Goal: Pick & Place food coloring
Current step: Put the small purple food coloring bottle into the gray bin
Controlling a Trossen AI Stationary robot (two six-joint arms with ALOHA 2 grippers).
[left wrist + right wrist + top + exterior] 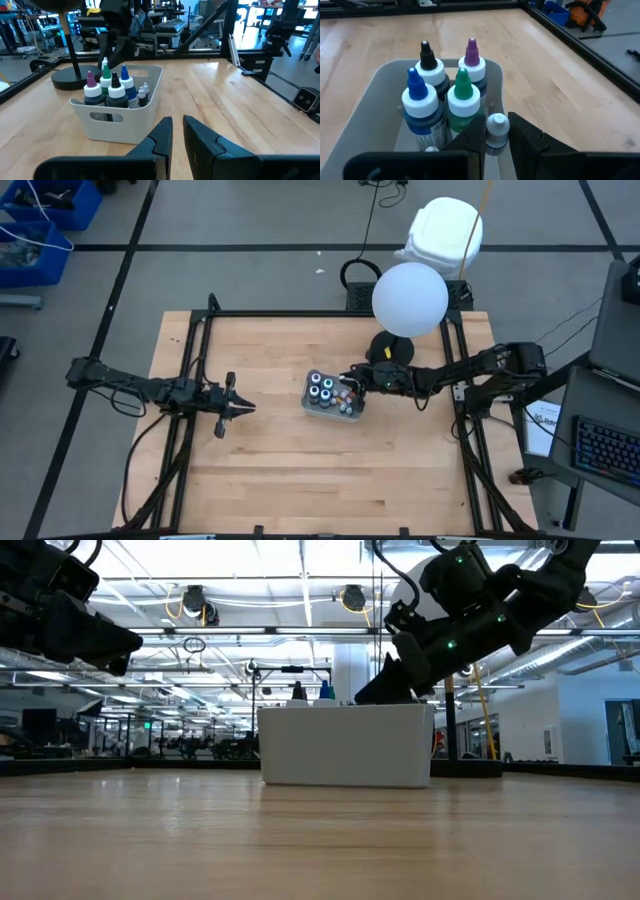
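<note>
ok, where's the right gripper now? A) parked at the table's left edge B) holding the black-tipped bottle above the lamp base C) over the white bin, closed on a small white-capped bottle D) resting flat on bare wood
C: the right gripper sits over the white bin, fingers pinching a small white-capped bottle.

Left arm stretched out low, its claw [243, 407] nearly closed — right claw [347, 377] pinched, angled downward

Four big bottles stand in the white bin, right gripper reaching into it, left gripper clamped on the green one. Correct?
No. The left gripper holds nothing, apart from the bin in the high view. The right gripper reaches in; four big bottles stand there.
</note>
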